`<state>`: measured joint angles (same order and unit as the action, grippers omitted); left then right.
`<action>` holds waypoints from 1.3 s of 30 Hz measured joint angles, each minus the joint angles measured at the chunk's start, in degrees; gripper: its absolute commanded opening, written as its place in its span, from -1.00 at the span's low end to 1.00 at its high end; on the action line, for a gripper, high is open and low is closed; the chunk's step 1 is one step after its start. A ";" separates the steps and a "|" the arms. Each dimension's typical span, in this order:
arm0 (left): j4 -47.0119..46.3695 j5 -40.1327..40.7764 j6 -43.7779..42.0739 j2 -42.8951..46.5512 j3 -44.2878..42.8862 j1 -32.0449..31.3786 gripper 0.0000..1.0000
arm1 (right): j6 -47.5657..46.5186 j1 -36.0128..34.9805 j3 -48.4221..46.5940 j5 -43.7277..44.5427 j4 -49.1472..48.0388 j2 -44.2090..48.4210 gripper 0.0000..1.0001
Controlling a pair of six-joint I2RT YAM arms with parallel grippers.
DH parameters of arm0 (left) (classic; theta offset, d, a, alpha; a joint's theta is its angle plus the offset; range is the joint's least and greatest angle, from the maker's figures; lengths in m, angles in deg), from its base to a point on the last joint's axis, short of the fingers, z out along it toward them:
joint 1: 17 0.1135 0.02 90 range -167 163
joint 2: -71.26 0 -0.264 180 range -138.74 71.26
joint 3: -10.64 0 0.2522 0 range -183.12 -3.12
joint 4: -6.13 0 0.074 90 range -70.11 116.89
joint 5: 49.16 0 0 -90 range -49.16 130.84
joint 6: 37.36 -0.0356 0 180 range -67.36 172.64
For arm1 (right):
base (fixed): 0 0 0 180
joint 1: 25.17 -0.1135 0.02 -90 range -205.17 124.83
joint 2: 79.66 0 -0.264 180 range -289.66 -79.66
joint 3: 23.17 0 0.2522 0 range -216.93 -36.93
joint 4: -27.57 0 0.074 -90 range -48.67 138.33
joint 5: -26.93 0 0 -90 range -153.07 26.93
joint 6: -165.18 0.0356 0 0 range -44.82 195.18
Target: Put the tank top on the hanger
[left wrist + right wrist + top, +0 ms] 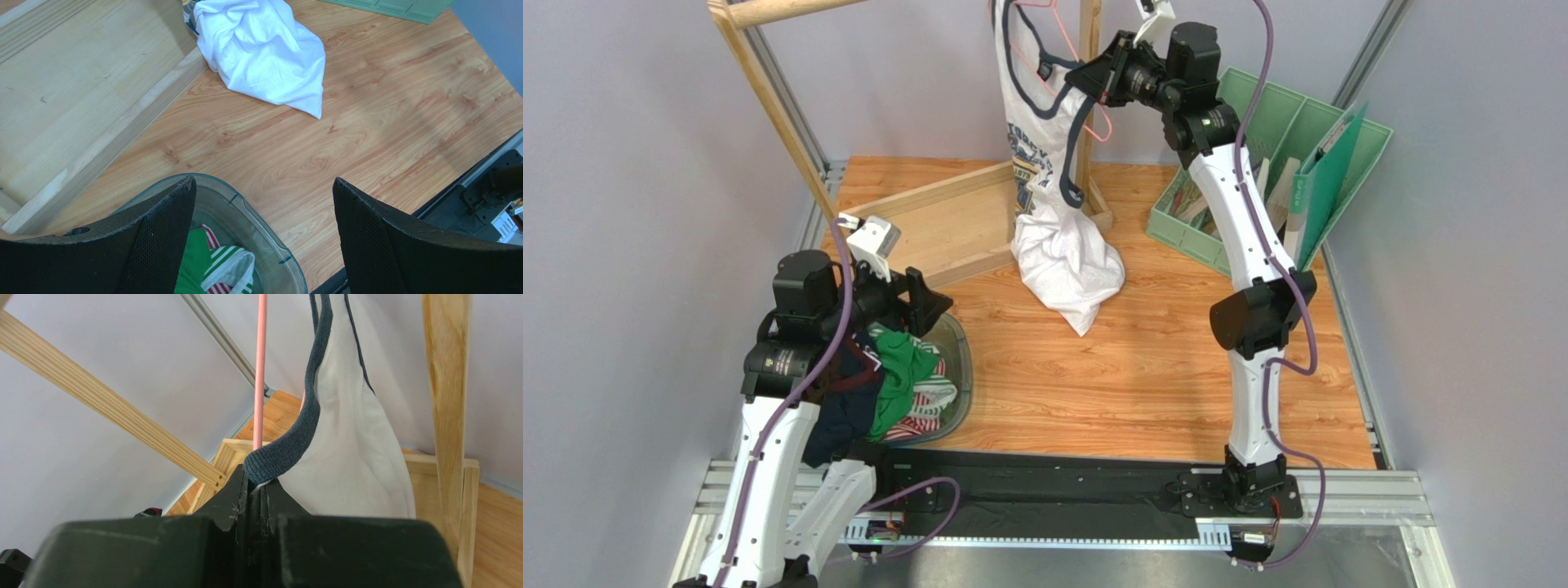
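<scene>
The white tank top (pixel 1036 147) hangs high at the back by the wooden rack, and its lower end is bunched on the table (pixel 264 55). My right gripper (pixel 1090 76) is raised beside it and shut on the navy trim of the strap (pixel 288 450). The thin pink hanger (pixel 1102 123) runs through the top of the shirt; its wire (pixel 260 367) stands just beyond my right fingertips. My left gripper (pixel 263 182) is low at the left, open and holding nothing, over a clear bin.
The clear bin (pixel 270 233) holds a green garment (pixel 897 374), and a dark navy one (pixel 836 417) hangs over its edge. The wooden rack's base (pixel 940 221) and post (pixel 445 386) stand behind. A green file organiser (pixel 1271 159) sits at the back right.
</scene>
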<state>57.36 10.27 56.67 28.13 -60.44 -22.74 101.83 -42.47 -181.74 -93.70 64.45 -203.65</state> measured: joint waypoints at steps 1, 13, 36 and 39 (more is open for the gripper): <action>0.00 -0.02 0.00 0.02 0.00 0.00 0.72 | 0.15 0.02 0.02 -0.09 0.17 -0.46 -1.00; -0.07 0.00 0.15 0.55 1.90 0.00 0.74 | 0.04 0.24 4.37 -0.46 -1.79 1.01 -0.16; -11.69 5.01 5.07 -14.25 2.40 -13.00 0.75 | -12.26 0.24 15.23 26.36 3.96 18.01 1.00; -14.38 8.63 7.89 -21.16 1.90 -18.18 0.75 | -13.94 0.24 20.83 32.15 4.00 22.75 1.00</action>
<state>42.98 18.90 64.56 6.97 -58.53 -40.92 87.89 -42.23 -160.91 -61.55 68.45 -180.89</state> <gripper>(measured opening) 0.877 0.998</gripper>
